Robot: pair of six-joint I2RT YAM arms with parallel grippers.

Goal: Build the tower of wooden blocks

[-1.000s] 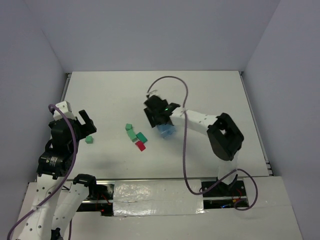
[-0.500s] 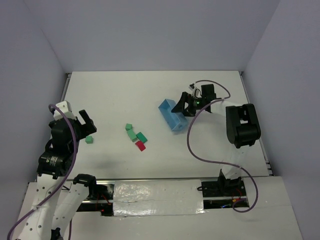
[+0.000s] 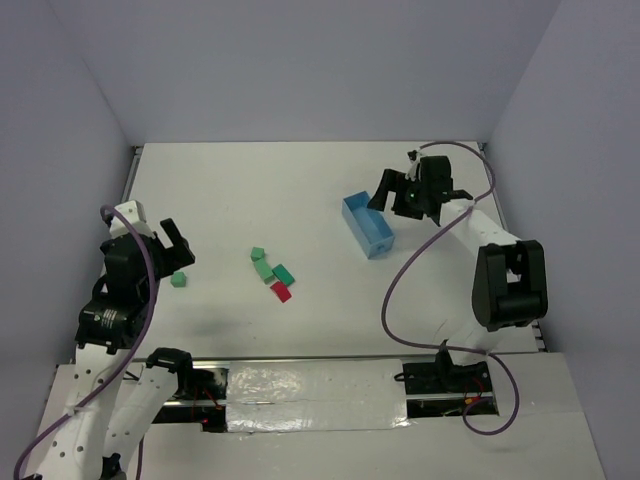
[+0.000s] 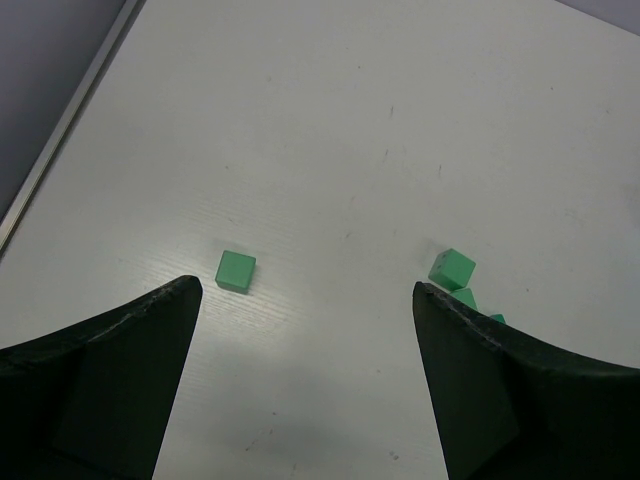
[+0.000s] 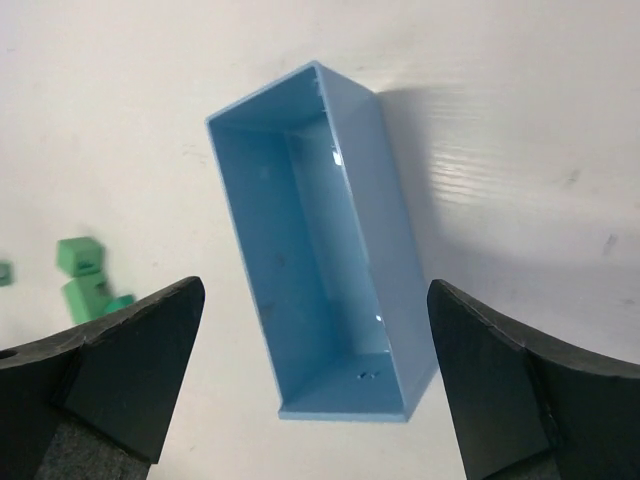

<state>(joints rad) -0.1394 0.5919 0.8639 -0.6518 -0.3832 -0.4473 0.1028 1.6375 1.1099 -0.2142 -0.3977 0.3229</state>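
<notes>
Your left gripper point(image 4: 305, 290) hangs open by a green wood cube point(image 4: 236, 270). Your right gripper point(image 5: 315, 288): open, empty, above light blue rectangular plastic tray point(image 5: 395, 250).

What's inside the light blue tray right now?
Nothing visible: the light blue tray shows only bare floor and inner walls. In the right wrist view, its right-side wall hides that wall's inner face and the floor edge beneath.

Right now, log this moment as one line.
left end effector open | right end effector open over blue tray | green blocks, red wedge scattered, unstacked
</notes>
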